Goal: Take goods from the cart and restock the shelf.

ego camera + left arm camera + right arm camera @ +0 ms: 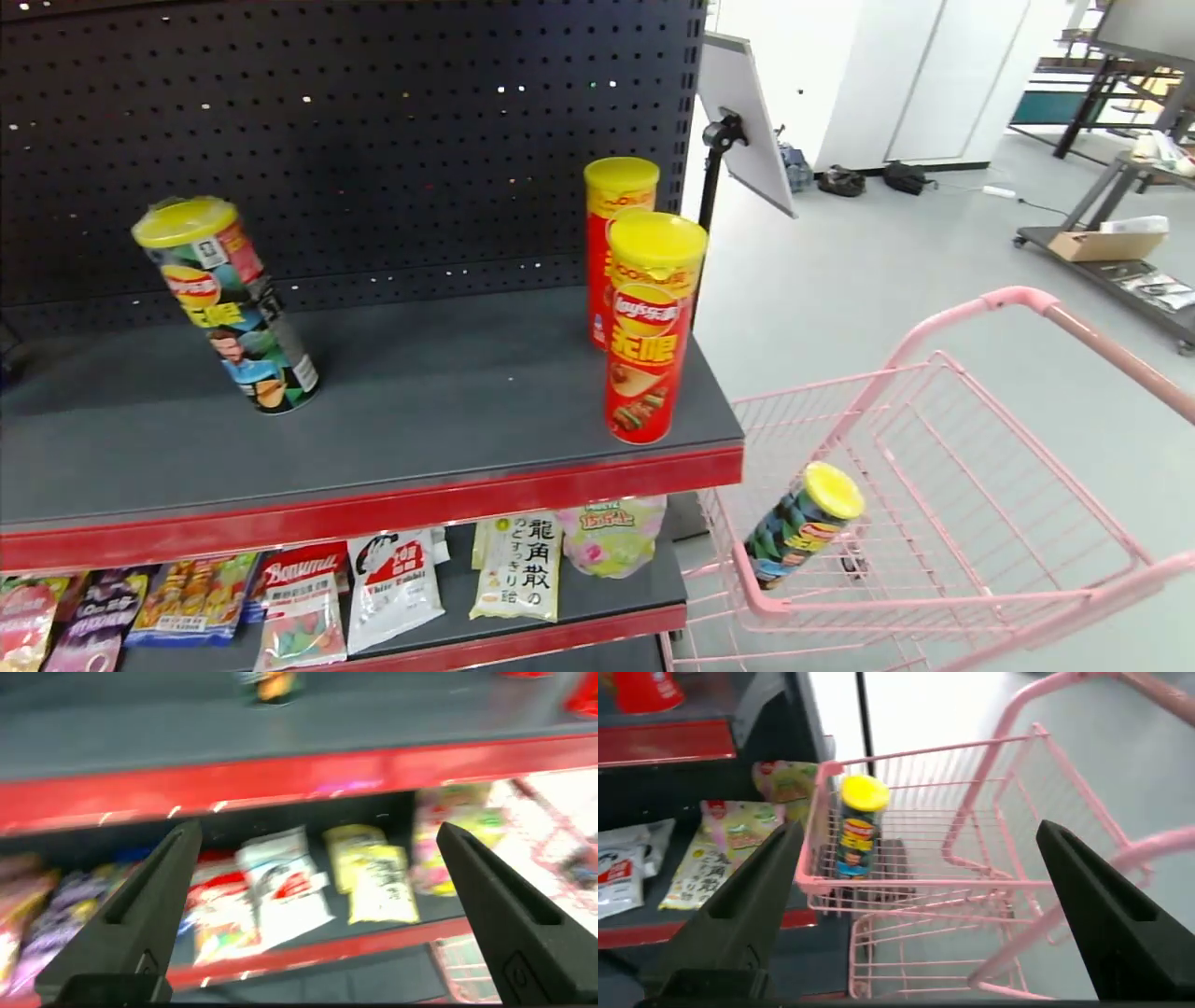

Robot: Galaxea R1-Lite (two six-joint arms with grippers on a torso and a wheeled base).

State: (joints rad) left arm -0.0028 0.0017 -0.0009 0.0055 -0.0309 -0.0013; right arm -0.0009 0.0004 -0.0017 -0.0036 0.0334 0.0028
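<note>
Three crisp tubes stand on the dark grey upper shelf with a red front edge (420,411). A multicoloured cardboard tube with a yellow lid (229,303) is at the left. A red tube with a yellow lid (649,327) is near the right front corner, and a second red yellow-lidded tube (611,201) is just behind it.

Beside the shelf's right end is the pink wire shopping cart (980,523). It holds one more multicoloured yellow-lidded tube (803,527), which sits in the corner nearest the shelf, against the wire wall.

The right pincer (920,915) faces the cart with its fingers spread wide and nothing between them, well apart from the tube. The left pincer (318,915), also open and empty, faces the lower shelf's row of flat snack packets (280,887), below the red edge.
</note>
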